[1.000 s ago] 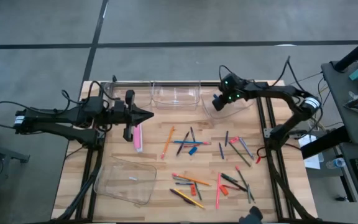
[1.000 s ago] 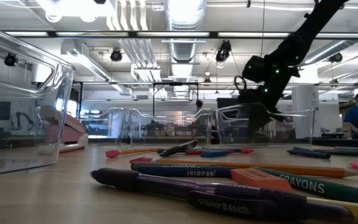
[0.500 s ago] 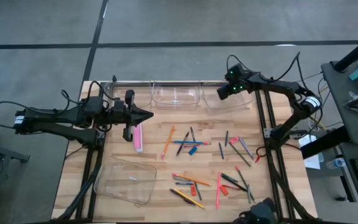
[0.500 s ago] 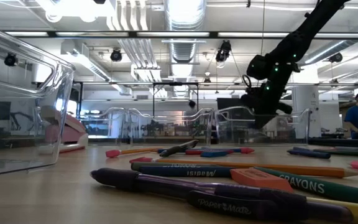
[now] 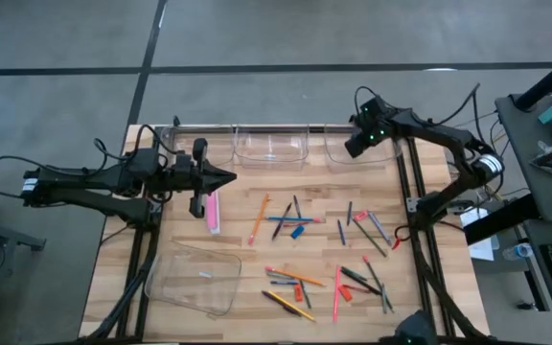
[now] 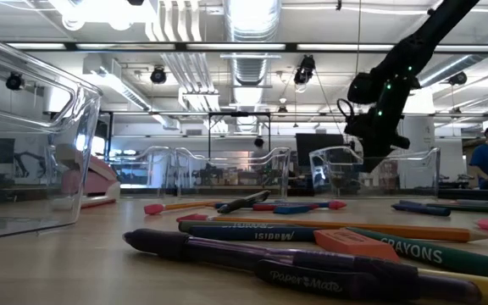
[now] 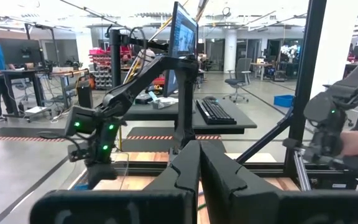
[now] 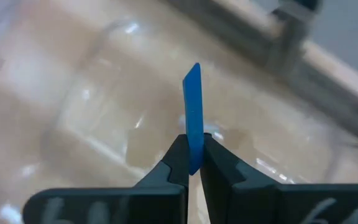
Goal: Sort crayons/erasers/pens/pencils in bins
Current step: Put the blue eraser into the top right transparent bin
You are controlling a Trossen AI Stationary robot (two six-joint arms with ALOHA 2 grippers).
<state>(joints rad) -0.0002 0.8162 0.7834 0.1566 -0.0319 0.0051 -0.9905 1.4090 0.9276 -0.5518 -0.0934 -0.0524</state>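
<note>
My right gripper hangs over the far right bin, shut on a small flat blue eraser; it also shows above that bin in the low view. Pens, pencils and crayons lie scattered on the wooden table's middle and near right. Two more clear bins stand along the far edge, and one lies at the near left. My left gripper stays shut and empty above the table's left side, pointing level toward the right. My right gripper pinches the blue eraser's lower end between its two fingertips. The fingers slant downward from above. The eraser sticks out beyond the tips, edge-on to the wrist camera, lifted clear over the bin's floor.
A pink and white block lies under my left gripper. A metal rail runs along the far edge behind the bins. In the room beyond, a person in blue stands at the right.
My right gripper has carried the blue eraser toward the table's far right corner, rising a little and tipping less steeply, staying shut. The far right bin has shifted toward the right edge and now stands in line with the others.
</note>
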